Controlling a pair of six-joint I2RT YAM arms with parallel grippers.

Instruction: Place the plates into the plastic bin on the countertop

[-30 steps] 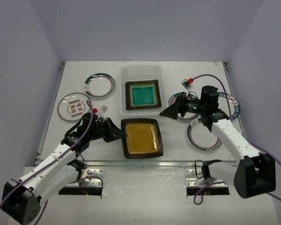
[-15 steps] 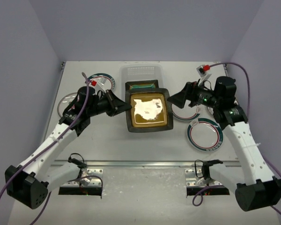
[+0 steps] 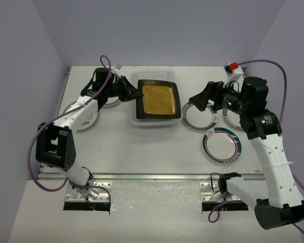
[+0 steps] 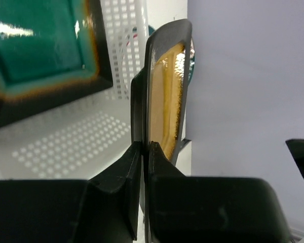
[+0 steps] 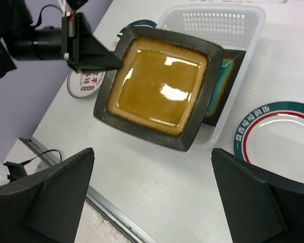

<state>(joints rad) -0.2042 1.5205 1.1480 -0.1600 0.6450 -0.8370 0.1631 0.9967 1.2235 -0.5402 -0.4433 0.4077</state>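
My left gripper is shut on the left rim of the amber square plate. It holds the plate tilted, above the plastic bin. The teal square plate lies inside the bin, mostly covered from above. My right gripper hangs open and empty to the right of the bin. Round white plates lie right of the bin. The red-patterned plate lies at the left, partly under my left arm.
The white countertop ends in a metal front edge. Another round plate sits partly under my right arm, and one peeks out behind my left arm. Purple cables loop above both wrists.
My left arm lifted the amber plate from the front of the countertop and carried it back over the bin. My right arm rose and drew back to the right, still open.
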